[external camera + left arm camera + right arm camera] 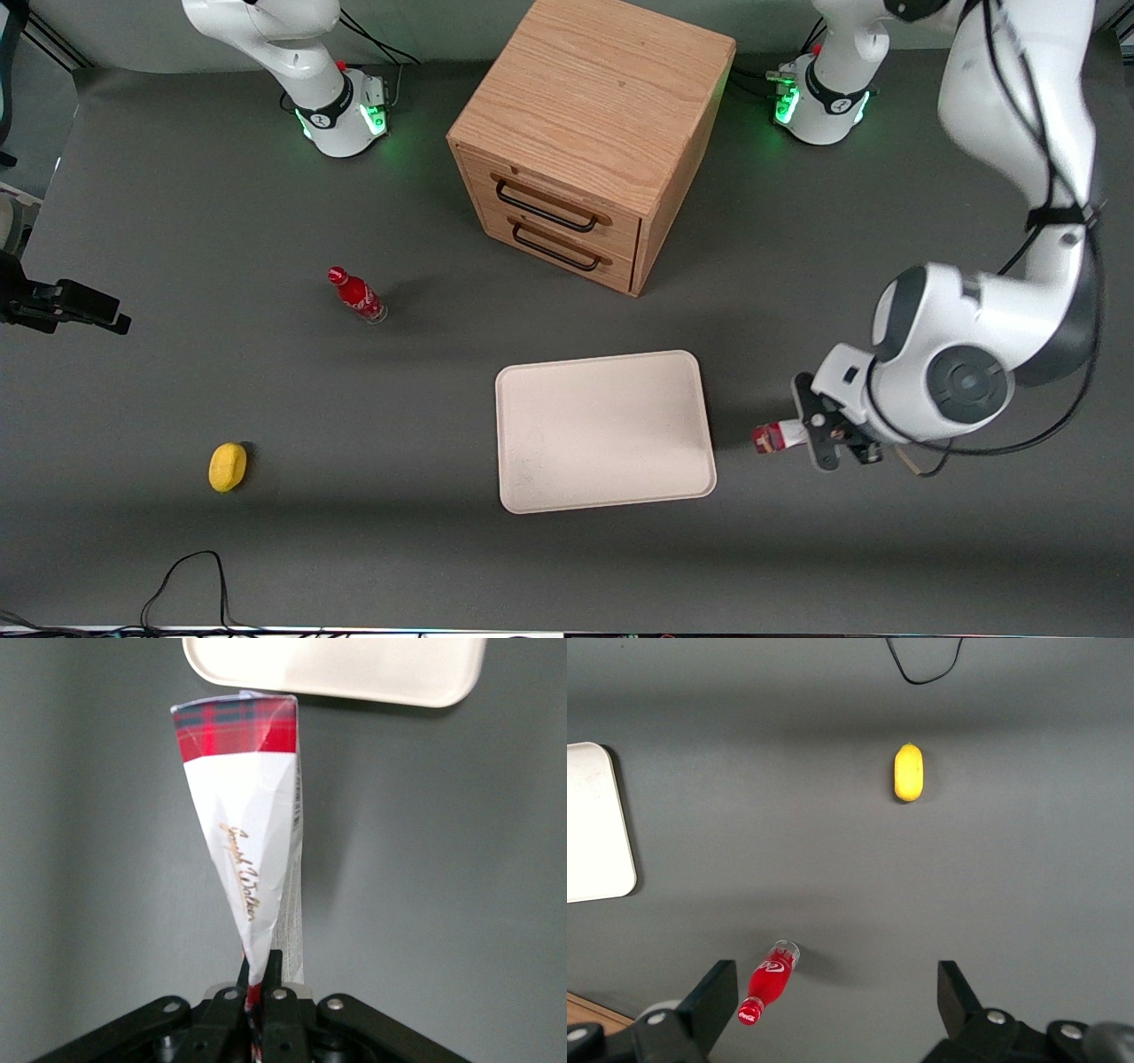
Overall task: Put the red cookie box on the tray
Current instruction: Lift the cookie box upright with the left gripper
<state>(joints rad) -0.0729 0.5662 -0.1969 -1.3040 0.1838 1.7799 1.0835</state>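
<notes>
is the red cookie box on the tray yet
Not yet: the dark-red cookie box hangs pinched in the gripper, beside the cream-white tray.

The red cookie box (252, 833), showing a red tartan end and a white face with gold script, is hanging pinched in the gripper (259, 979), clear of the table. The cream-white tray (605, 432) is lying flat and bare near the box, toward the parked arm.

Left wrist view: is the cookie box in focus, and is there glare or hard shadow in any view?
Left wrist view: the red cookie box, pinched in the gripper, looks sharp, its script readable. Front view: soft shadows beside the tray and the cabinet, no glare. Right wrist view: evenly lit, with a faint shadow by the bottle.
</notes>
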